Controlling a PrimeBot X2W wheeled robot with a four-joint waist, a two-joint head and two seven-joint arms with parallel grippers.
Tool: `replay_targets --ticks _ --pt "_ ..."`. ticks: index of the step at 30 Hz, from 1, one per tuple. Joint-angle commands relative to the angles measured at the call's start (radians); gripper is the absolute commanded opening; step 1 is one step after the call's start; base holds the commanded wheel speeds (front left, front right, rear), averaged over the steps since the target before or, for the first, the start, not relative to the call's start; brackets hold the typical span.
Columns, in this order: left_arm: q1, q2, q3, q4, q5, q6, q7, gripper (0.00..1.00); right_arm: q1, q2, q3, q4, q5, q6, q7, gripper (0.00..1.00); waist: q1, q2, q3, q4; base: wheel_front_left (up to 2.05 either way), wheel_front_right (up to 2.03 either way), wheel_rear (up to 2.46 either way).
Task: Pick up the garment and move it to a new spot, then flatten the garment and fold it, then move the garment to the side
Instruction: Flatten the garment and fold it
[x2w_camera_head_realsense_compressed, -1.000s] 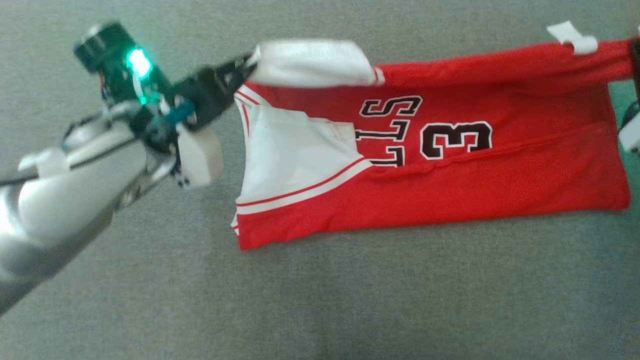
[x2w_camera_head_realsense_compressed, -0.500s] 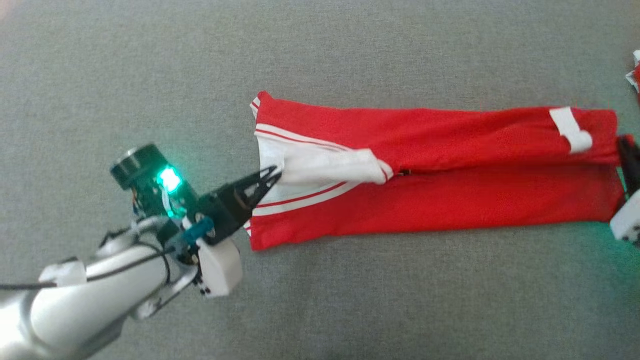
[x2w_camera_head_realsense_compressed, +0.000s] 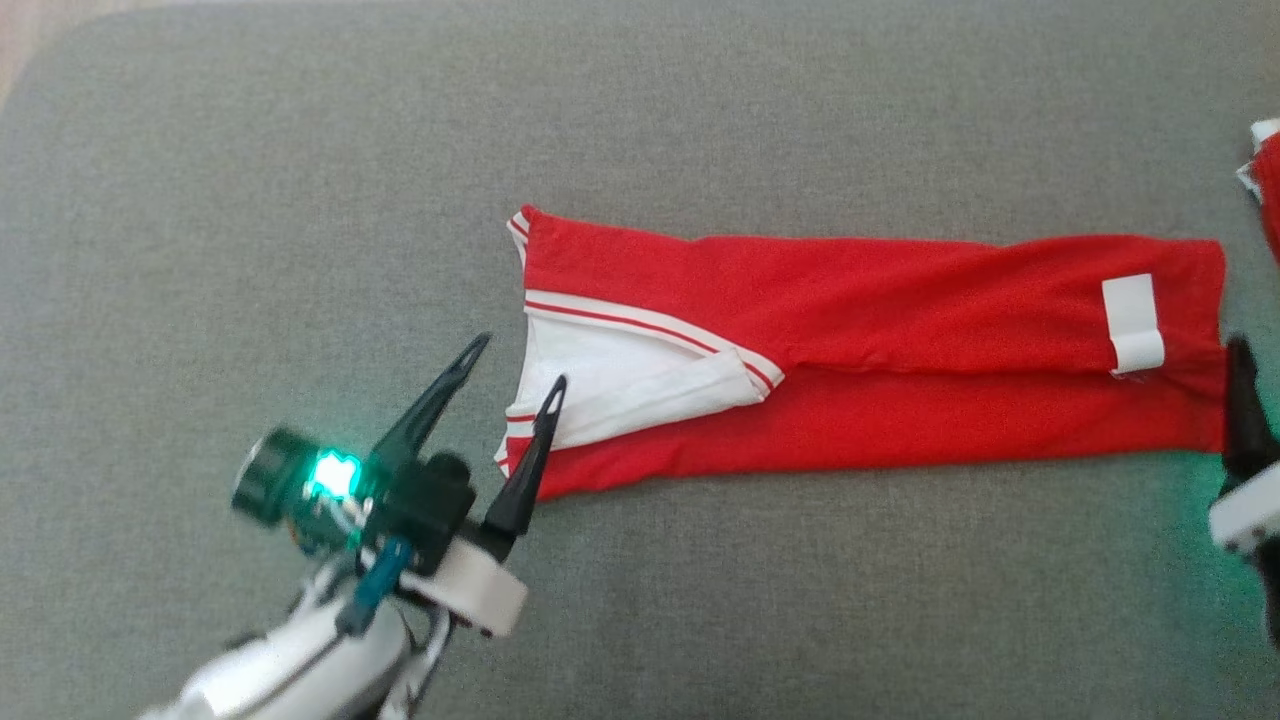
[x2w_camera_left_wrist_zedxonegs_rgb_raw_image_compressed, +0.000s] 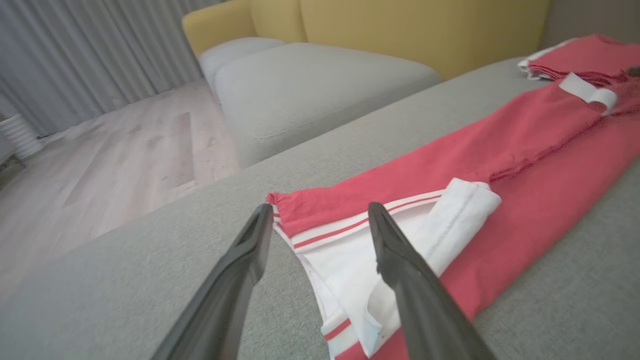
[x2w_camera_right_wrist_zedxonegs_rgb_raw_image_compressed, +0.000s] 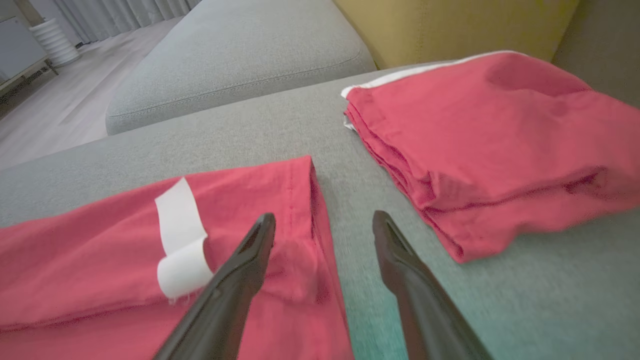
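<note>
Well off to the left, the left claw (x2w_camera_head_realsense_compressed: 520, 362) stands wide open with nothing held between its two dark fingers. One finger (x2w_camera_head_realsense_compressed: 440, 395) lies over bare grey cushion (x2w_camera_head_realsense_compressed: 300, 200); the other finger (x2w_camera_head_realsense_compressed: 530, 450) has its tip at the white-trimmed end (x2w_camera_head_realsense_compressed: 620, 375) of the garment (x2w_camera_head_realsense_compressed: 900, 330). That tip is clear above the cloth, not touching it. In the left wrist view the claw (x2w_camera_left_wrist_zedxonegs_rgb_raw_image_compressed: 320, 210) frames this same end (x2w_camera_left_wrist_zedxonegs_rgb_raw_image_compressed: 350, 250), whose white fold lies just ahead of the fingertips.

Onward from that claw, the garment (x2w_camera_left_wrist_zedxonegs_rgb_raw_image_compressed: 525, 150) stretches as a long, narrow red strip, folded lengthwise and lying flat on the cushion, reaching across to the right claw (x2w_camera_head_realsense_compressed: 1245, 410). A white label (x2w_camera_head_realsense_compressed: 1133, 322) sits on the cloth just short of that claw.

The right claw (x2w_camera_right_wrist_zedxonegs_rgb_raw_image_compressed: 324, 217) is also spread wide and grips nothing. One finger hangs over the garment's hemmed end (x2w_camera_right_wrist_zedxonegs_rgb_raw_image_compressed: 300, 200), beside the label (x2w_camera_right_wrist_zedxonegs_rgb_raw_image_compressed: 182, 240), and the other is over bare cushion (x2w_camera_right_wrist_zedxonegs_rgb_raw_image_compressed: 350, 165). Beyond its fingertips, to the right and apart from the strip, rests a second red garment (x2w_camera_right_wrist_zedxonegs_rgb_raw_image_compressed: 490, 145), folded into a thick stack.
</note>
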Motion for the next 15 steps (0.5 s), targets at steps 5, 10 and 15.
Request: replay_targets --ticks 5,10,15 --pt "0.141 -0.077 0.137 0.044 -0.04 0.143 -0.146 1.0 0.039 0.025 -0.033 -0.018 -0.008 -0.001 -0.034 1.0 0.0 -0.0001 -0.046 0.03 0.0 0.0 0.0" --pt "0.222 -0.169 0.216 0.043 0.029 0.197 -0.161 1.0 0.0 0.032 -0.099 0.05 -0.041 -0.001 -0.005 1.0 0.0 -0.0001 -0.061 0.074 0.0 0.0 0.0" --pt "0.278 -0.223 0.271 0.03 0.101 0.18 -0.162 1.0 -0.031 0.028 -0.163 0.142 -0.083 -0.001 0.041 1.0 0.0 -0.0001 -0.066 0.114 0.0 0.0 0.0"
